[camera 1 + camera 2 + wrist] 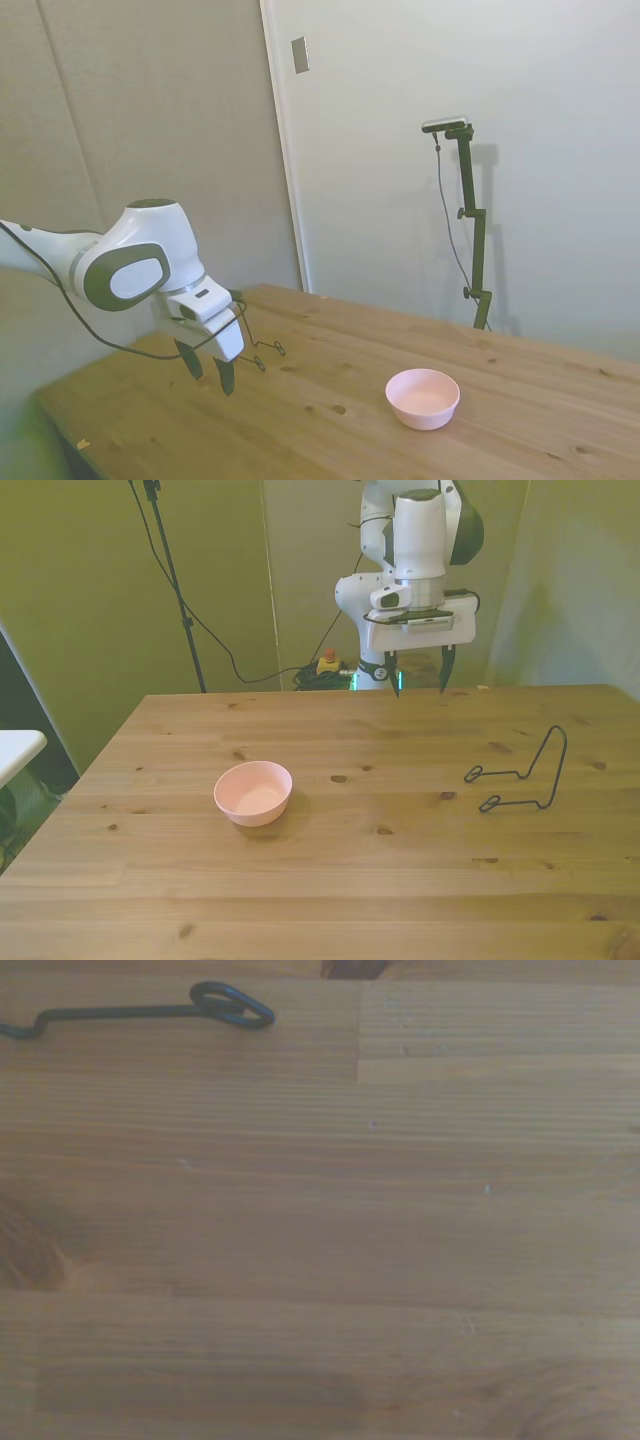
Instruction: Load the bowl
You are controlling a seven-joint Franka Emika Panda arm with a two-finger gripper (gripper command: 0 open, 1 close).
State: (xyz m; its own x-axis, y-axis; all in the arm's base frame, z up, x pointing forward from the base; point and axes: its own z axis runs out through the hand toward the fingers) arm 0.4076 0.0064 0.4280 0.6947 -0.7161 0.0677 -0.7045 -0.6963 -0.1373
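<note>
Gripper (420,683) hangs empty, fingers spread, above the table's (330,880) far edge; loading has not begun.

The bowl (253,792) sits upright and untouched on the front view's left, well apart from the gripper, while the wire rack (520,773) stands on the front view's right. This looks like the opening step: the reach. Next, I judge, the arm must travel to the wire rack and descend over it.
</note>
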